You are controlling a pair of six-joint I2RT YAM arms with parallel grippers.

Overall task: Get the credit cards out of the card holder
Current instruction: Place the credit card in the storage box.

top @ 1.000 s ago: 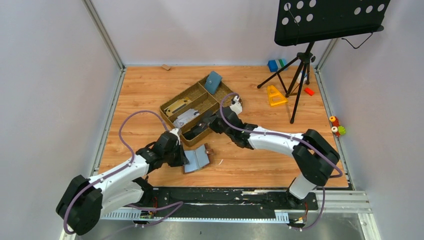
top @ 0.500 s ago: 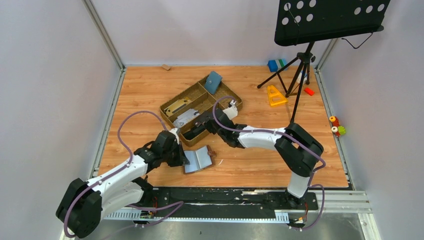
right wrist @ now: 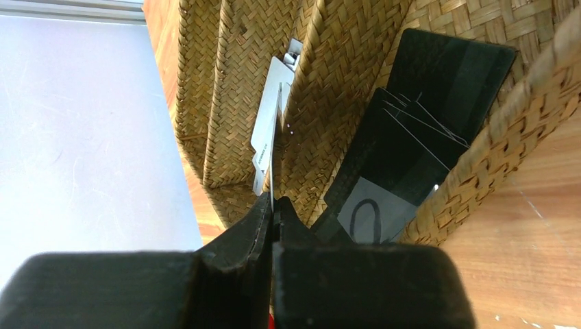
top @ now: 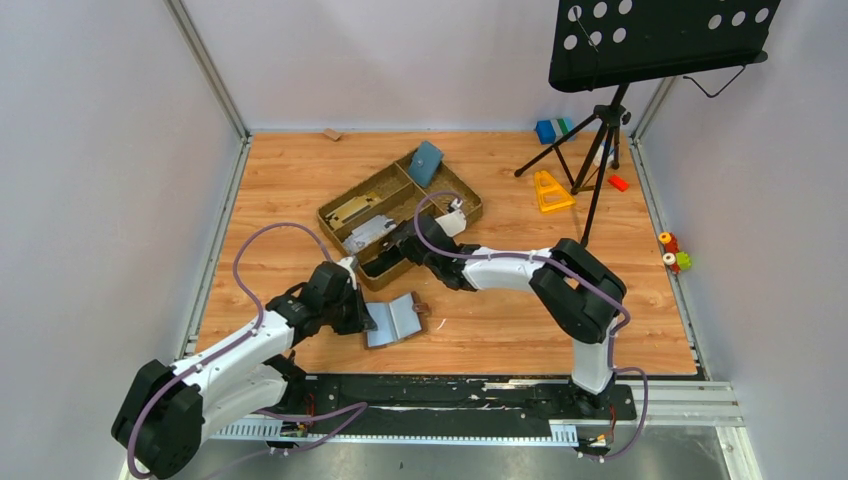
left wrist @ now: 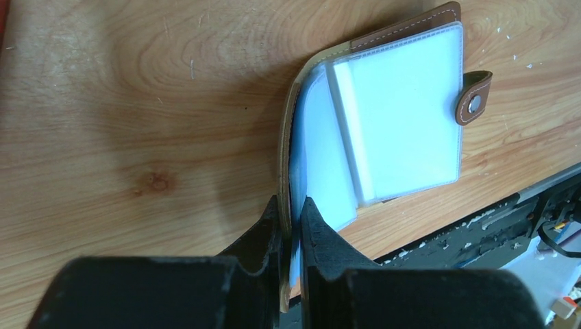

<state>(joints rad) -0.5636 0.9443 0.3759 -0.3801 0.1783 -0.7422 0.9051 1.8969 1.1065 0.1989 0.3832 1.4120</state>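
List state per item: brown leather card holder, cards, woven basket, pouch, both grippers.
brown leather card holder: open on the table, tab unsnapped
left gripper: shut on the holder's cover edge
right gripper: shut on thin white card
thin white card: held edge-on over a divider of the woven straw basket
black cards: loose in a basket compartment
blue-teal pouch: lying in the basket's far compartment
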